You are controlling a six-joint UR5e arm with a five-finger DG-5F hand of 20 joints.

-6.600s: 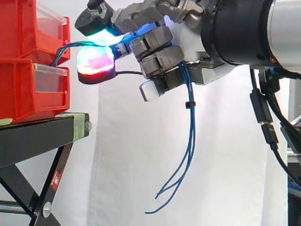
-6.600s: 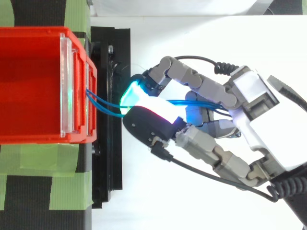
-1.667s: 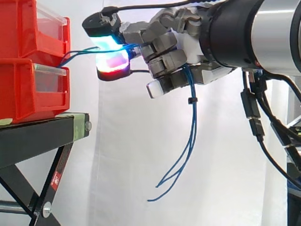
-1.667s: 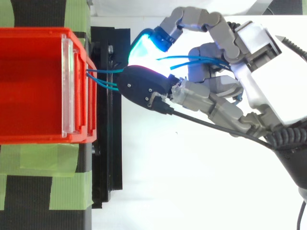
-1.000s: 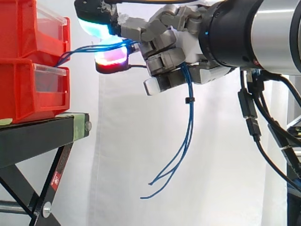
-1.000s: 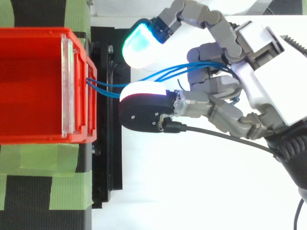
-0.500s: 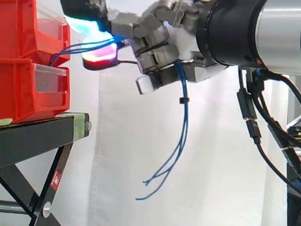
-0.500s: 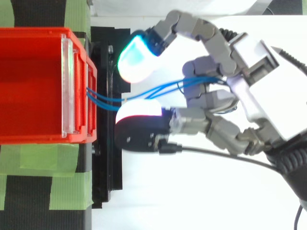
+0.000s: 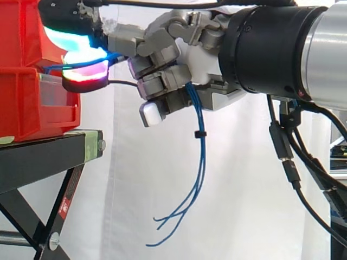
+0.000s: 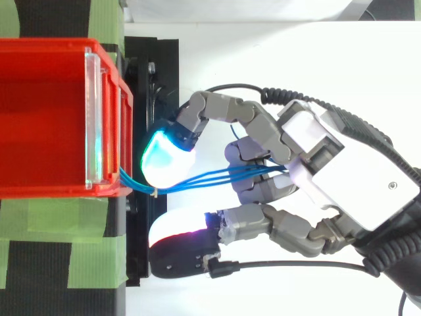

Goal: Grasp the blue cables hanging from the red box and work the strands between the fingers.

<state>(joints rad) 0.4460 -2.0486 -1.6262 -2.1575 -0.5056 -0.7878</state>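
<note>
Thin blue cables (image 10: pixel 204 178) run from the front of the lower red bin across to my hand (image 10: pixel 329 164). There they pass between its curled fingers. In the side view the cables (image 9: pixel 201 162) drop from the hand (image 9: pixel 200 59) and hang free, their loose ends fanned near the bottom. A small black tie (image 9: pixel 199 133) binds the strands below the fingers. One cyan-glowing fingertip (image 10: pixel 168 155) lies just above the strands, close to the bin front. A white and red fingertip (image 10: pixel 184 230) lies apart on the other side of them.
Two red bins (image 9: pixel 27 103) are stacked on a black stand (image 9: pixel 43 157) at the left, with green tape (image 10: pixel 52 217) on its top. A white curtain hangs behind. The robot's forearm takes up the right side.
The hand has moved left, close to the bins, and toward the lower edge in the top view. The two glowing fingertips have spread apart. The hanging ends swung left.
</note>
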